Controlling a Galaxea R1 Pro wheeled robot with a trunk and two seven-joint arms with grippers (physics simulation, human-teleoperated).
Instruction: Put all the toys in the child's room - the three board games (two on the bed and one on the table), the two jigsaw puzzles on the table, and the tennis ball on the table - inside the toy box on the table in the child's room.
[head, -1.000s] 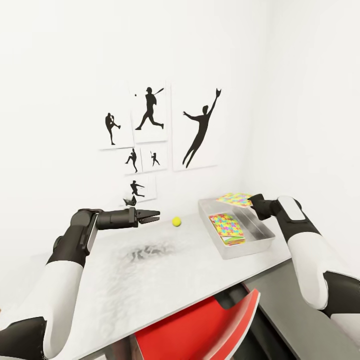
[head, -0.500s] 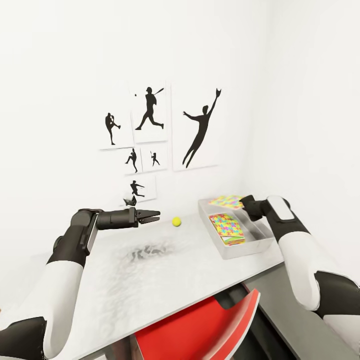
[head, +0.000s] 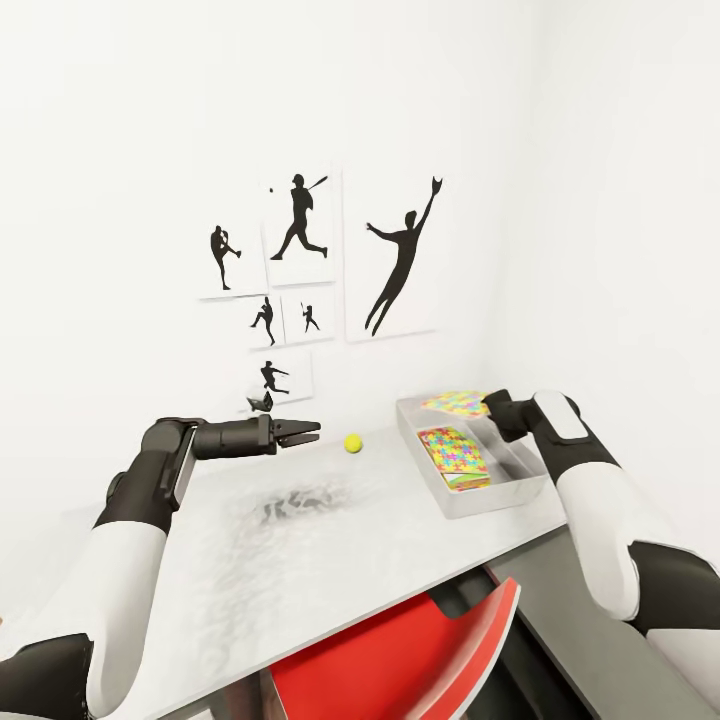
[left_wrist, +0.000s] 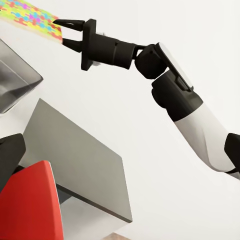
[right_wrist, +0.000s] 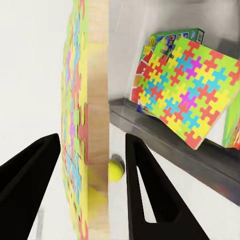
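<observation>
Head view: the right gripper (head: 490, 404) holds a jigsaw puzzle (head: 455, 402) by its edge over the far end of the toy box (head: 500, 492) on the table (head: 330, 560). A second puzzle (head: 453, 452) lies inside the box on a board game (head: 470, 484). The tennis ball (head: 352, 443) sits on the table between the box and the left gripper (head: 312, 432), whose fingers stand narrowly apart, holding nothing.

Left wrist view: the right gripper (left_wrist: 61, 31) pinches the puzzle (left_wrist: 31, 16) at its edge.

Right wrist view: the held puzzle (right_wrist: 87, 120) stands edge-on between the fingers (right_wrist: 142, 185); the ball (right_wrist: 115, 170) lies beyond it, the second puzzle (right_wrist: 187, 90) in the box (right_wrist: 165, 135).
</observation>
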